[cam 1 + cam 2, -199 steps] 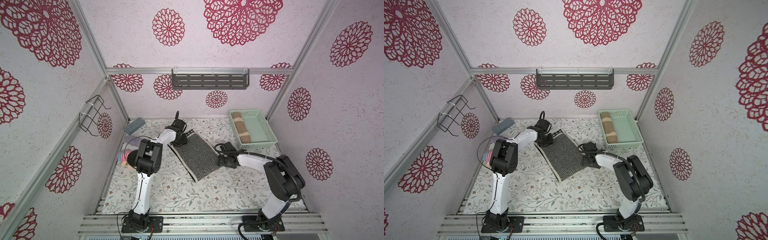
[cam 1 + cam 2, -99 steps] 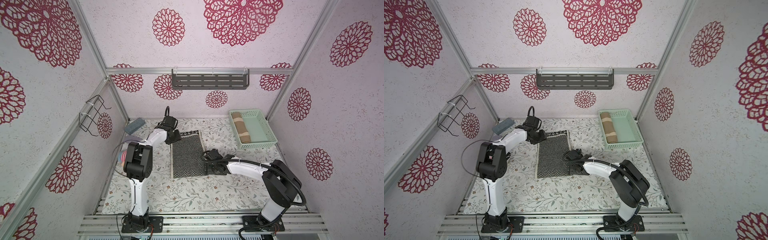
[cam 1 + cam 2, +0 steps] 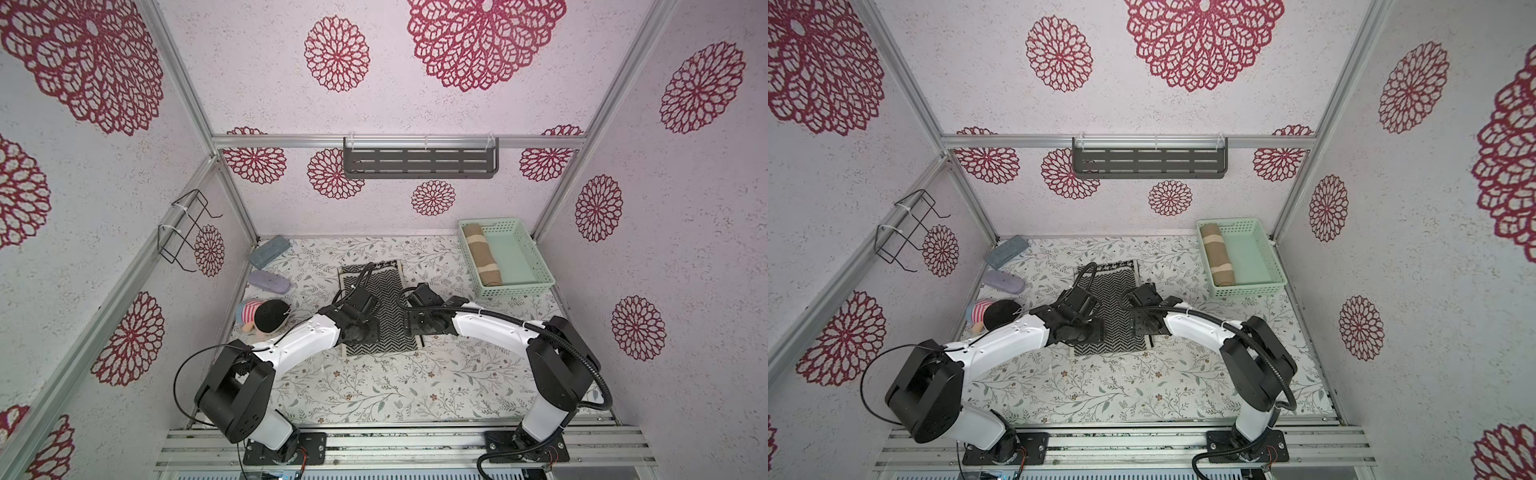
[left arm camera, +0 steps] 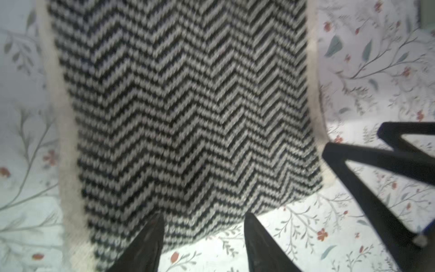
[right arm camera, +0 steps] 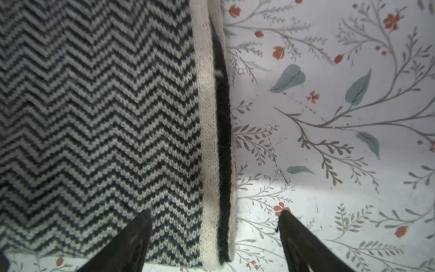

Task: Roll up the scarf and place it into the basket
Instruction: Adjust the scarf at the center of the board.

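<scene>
The walls are pale with big red flowers, and the desk has a cloth with little leaves on it. The scarf lies flat in the middle of the desk. It has black and white zigzags and a cream edge. It looks soft, light and floppy, so I think it will bunch up if only one side is pushed. The near end looks like the best place to take hold, one corner for each pincer. The basket sits in the far right corner, well apart from the scarf, with a brown roll inside. Both arms reach in low and bend toward each other over the scarf's near end. The left pincer is open above the near edge. The right pincer is open wide across the side edge, one finger over the scarf and one over the desk.
</scene>
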Controlling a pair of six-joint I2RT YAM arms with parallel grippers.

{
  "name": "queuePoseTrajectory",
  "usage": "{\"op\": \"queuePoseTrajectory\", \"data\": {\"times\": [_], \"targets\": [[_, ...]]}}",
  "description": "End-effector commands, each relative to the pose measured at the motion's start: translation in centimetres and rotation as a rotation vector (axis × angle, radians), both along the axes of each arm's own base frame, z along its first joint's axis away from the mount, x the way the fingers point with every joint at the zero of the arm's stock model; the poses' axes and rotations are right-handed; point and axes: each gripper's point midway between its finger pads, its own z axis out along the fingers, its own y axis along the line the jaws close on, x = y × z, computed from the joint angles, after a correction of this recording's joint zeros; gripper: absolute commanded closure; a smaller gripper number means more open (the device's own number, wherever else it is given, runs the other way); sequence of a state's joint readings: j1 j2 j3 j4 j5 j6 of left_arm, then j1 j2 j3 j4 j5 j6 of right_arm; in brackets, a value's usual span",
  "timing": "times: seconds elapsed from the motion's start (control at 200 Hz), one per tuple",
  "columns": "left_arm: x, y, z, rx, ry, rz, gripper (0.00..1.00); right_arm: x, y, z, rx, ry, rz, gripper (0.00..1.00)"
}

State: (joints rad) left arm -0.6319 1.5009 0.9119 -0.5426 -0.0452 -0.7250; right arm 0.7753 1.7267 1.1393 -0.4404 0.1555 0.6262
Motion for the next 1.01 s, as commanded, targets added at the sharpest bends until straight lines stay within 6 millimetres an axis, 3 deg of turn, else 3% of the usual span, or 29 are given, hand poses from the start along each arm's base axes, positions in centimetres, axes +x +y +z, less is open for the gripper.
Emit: {"op": "queuePoseTrajectory", "data": {"times": [0.0,0.1,0.21,0.415,0.62,0.816,0.916,1.001], "targets": [[-1.2,2.8,-0.9,0.049,0.015,0.163,0.39,-1.1,-0.1,-1.8,0.003,0.060,0.027,0.17],[-1.9,3.9,-2.8,0.090,0.050,0.217,0.39,-1.5,-0.3,-3.0,-0.012,0.086,0.031,0.23],[-0.9,4.0,-3.6,0.135,0.052,0.227,0.39,-1.7,-0.6,-4.2,-0.036,0.105,0.036,0.26],[-0.2,5.0,-6.4,0.195,0.142,0.254,0.44,-2.2,-2.3,-5.3,-0.073,0.113,-0.012,0.48],[3.8,4.5,-6.6,0.169,0.097,0.234,0.46,-3.6,-5.1,-6.0,-0.021,0.116,-0.154,0.57],[7.9,5.8,-5.5,0.169,0.058,0.260,0.46,-5.6,-1.9,-7.7,0.108,0.149,-0.159,0.57],[7.9,7.7,-4.6,0.168,0.049,0.295,0.46,-5.5,0.8,-7.6,0.096,0.134,-0.115,0.57],[6.6,9.7,-4.3,0.186,0.063,0.336,0.46,-5.0,3.0,-7.2,0.105,0.119,-0.084,0.57]]}}
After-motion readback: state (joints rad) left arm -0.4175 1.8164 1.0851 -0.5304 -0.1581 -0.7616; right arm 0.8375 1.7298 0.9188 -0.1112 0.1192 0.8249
